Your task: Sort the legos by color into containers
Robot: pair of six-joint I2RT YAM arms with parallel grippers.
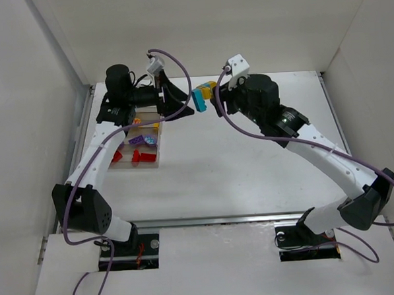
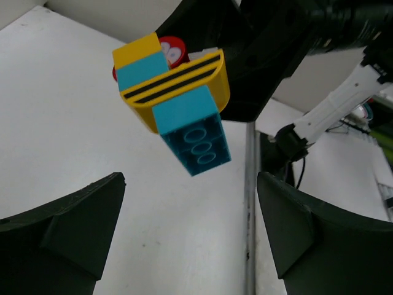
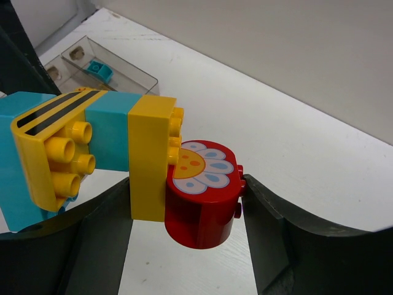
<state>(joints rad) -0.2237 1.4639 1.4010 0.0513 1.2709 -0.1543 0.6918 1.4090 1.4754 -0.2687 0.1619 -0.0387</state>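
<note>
My right gripper (image 3: 187, 212) is shut on a mixed lego cluster (image 3: 110, 153) and holds it in the air. It grips the red flower brick (image 3: 202, 196), with yellow and teal bricks joined on the left. The top view shows the cluster (image 1: 204, 94) between both grippers. My left gripper (image 2: 190, 236) is open and empty, just short of the cluster's teal end (image 2: 193, 138). It also shows in the top view (image 1: 185, 103). The clear organizer (image 1: 153, 164) lies at the left and holds red (image 1: 142, 157), purple (image 1: 140, 140) and yellow (image 1: 147, 127) legos.
White walls enclose the table on the left, back and right. In the right wrist view the organizer (image 3: 123, 67) lies far left with a teal brick (image 3: 98, 69) in one compartment. A metal rail (image 2: 250, 203) runs along the table edge.
</note>
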